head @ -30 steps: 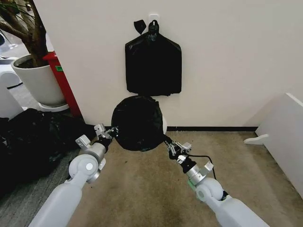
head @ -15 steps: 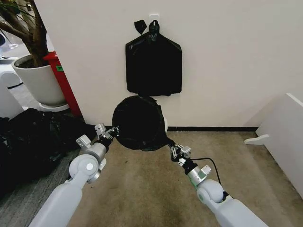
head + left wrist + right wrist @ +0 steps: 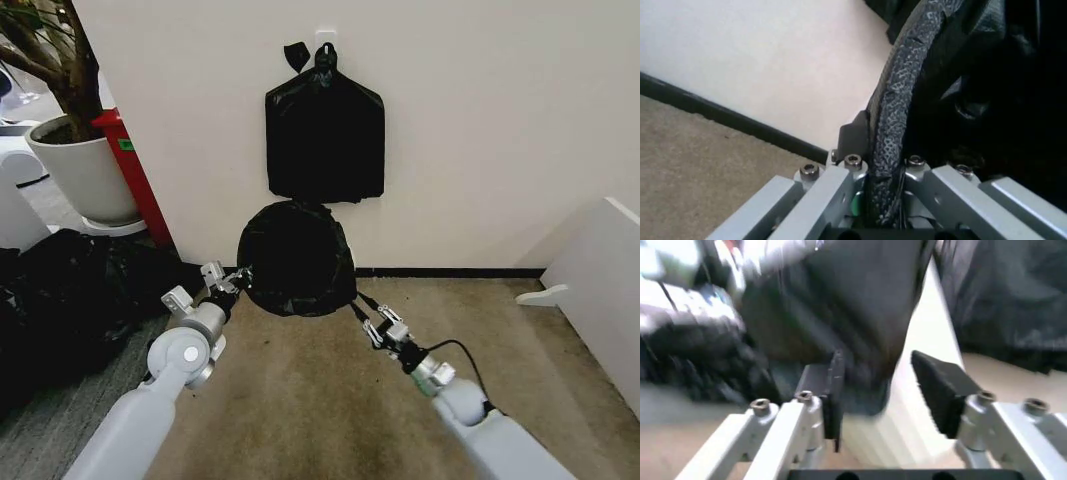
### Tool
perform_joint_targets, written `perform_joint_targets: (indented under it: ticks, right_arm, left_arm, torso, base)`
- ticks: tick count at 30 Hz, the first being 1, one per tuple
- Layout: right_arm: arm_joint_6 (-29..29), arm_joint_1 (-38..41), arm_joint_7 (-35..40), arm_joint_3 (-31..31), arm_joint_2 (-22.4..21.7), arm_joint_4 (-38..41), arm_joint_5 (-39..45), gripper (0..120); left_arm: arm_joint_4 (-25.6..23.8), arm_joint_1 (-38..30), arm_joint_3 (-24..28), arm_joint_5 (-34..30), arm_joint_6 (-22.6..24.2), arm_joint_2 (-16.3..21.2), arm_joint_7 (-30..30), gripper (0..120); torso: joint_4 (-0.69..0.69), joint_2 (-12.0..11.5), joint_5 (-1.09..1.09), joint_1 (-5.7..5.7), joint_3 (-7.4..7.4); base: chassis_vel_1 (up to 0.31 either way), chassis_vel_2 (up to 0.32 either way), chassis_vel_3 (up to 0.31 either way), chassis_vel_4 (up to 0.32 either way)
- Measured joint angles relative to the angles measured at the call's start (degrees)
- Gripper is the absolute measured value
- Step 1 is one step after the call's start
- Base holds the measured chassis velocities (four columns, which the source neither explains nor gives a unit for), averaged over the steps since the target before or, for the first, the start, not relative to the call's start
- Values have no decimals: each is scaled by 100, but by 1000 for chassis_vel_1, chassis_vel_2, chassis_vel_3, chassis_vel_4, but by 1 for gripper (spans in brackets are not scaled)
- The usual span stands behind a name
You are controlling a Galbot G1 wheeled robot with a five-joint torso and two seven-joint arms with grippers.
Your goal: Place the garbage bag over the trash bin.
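Black plastic of the garbage bag (image 3: 296, 258) lay stretched over the mouth of the trash bin (image 3: 349, 268), which the left hand held up near the white wall

Left hand (image 3: 240, 274) sat at the bag's left edge, clenched on the bin's rim with the film over it – the left wrist view showed the covered rim (image 3: 897, 125) pinched between its jaws. Right hand (image 3: 362, 309) hung just beside the bag's lower right edge with its fingers (image 3: 941, 390) parted; in the right wrist view the bin's cream wall (image 3: 923, 360) and the black film ran between them, and I cannot tell whether they touched. Above the bin a flat bundle of black bags (image 3: 325, 143) hung on the wall – to the left stood a white planter pot (image 3: 85, 178), with a heap of black plastic (image 3: 70, 300) on the floor
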Motion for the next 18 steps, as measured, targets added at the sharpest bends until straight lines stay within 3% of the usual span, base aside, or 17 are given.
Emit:
perform_joint_targets:
  ticks: [3,6,7,8,12,18]
  right_arm:
    - [-135,-79,177,11,-49,305,799,50]
    - [-307,-169,1633,9,-23,1006,1130,65]
    - [-372,-188,2232,13,19,1224,948,68]
    - [-372,-188,2232,13,19,1224,948,68]
    - [-575,-292,3678,-50,151,1776,46,86]
    - [-647,-432,3934,-226,258,1948,-521,100]
  left_arm:
    - [76,-6,85,205,148,-16,-137,1]
    - [187,63,302,580,503,-68,-360,1]
    - [199,90,361,648,712,-109,-477,1]
    - [199,90,361,648,712,-109,-477,1]
    - [201,110,545,685,1690,-365,-945,1]
    - [274,15,592,569,2343,-642,-1294,1]
  torso:
    - [-1,0,1,0,0]
    - [1,0,-1,0,0]
    - [1,0,0,0,0]
    - [1,0,0,0,0]
    - [0,0,-1,0,0]
    - [0,0,-1,0,0]
  base:
    - [0,0,0,0]
    - [0,0,0,0]
    - [0,0,0,0]
    - [0,0,0,0]
    - [0,0,0,0]
    - [0,0,0,0]
